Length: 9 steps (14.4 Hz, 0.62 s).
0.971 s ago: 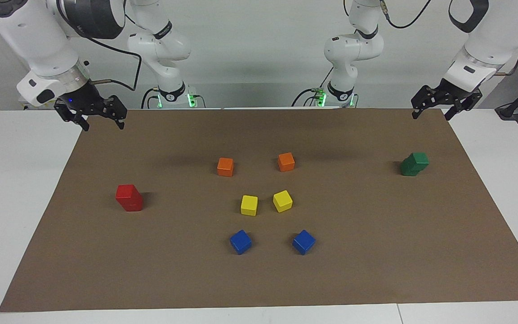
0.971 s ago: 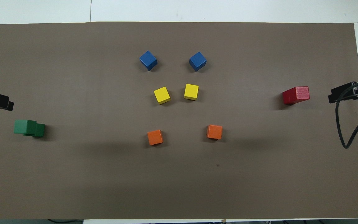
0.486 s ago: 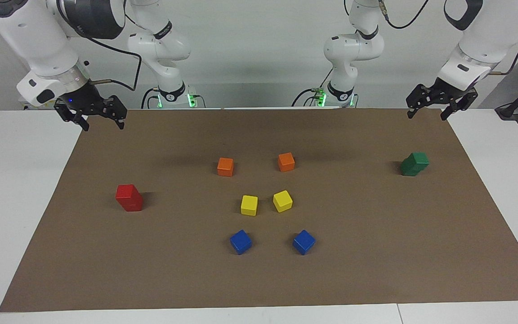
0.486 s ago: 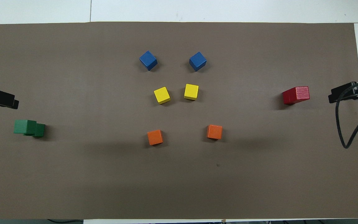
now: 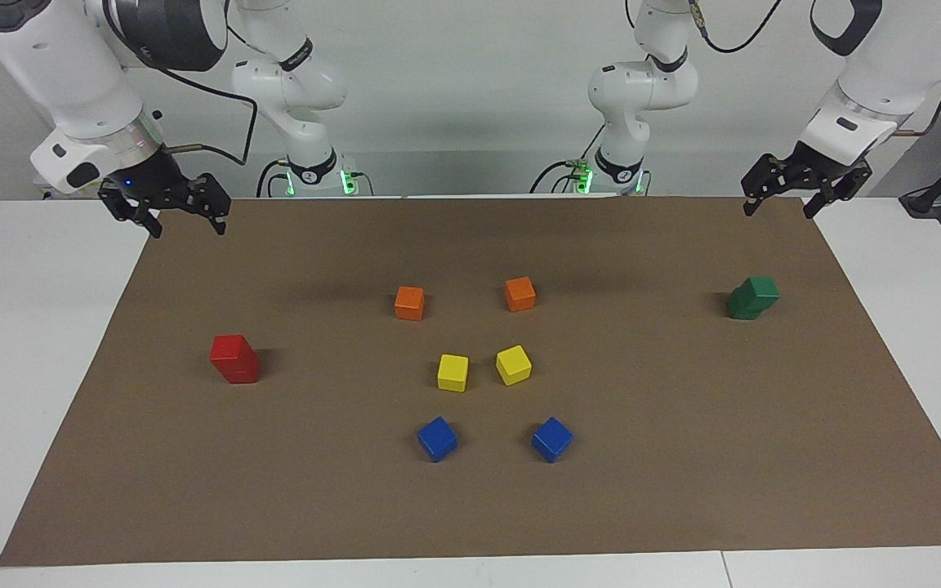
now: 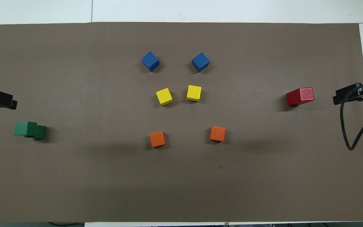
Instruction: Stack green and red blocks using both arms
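Stacks are already standing at both ends of the brown mat (image 5: 683,490), so the job is looking finished to me. Going across from the right arm's end: the right gripper (image 5: 167,214) is hanging over the mat's corner near its own base, jaws spread wide and grasping nothing, not stirring over the last second. The red blocks (image 5: 234,358) are sitting one on the other, squarely lined up, toward that end. Orange cubes (image 5: 409,303), yellow cubes (image 5: 452,372) and blue cubes (image 5: 437,438) are lying untouched in pairs mid-bench. The green blocks (image 5: 752,297) are stacked toward the left arm's end, the upper one sitting askew and overhanging. The left gripper (image 5: 793,189), jaws released and empty, is hovering above the mat's corner, having lifted slightly and drifted a little; it is looking like a retreat, not a new reach
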Tool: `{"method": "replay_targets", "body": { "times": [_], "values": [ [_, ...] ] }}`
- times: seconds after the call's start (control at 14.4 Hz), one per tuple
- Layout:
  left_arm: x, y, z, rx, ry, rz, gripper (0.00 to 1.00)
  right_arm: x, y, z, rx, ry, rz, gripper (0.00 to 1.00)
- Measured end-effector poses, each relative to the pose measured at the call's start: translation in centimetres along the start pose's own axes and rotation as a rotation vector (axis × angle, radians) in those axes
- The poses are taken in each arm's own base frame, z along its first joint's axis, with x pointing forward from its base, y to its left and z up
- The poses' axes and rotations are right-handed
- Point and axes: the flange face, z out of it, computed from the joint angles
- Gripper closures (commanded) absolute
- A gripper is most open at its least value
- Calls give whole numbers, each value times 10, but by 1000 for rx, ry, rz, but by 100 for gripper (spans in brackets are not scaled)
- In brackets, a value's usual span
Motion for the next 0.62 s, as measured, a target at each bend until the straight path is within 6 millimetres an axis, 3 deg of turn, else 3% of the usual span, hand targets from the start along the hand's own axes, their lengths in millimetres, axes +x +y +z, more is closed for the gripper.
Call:
{"method": "replay_targets", "body": {
  "times": [0.62],
  "values": [
    [1, -2, 0, 0, 3, -109, 0, 0, 1, 0, 0, -1, 1, 0]
  ]
}}
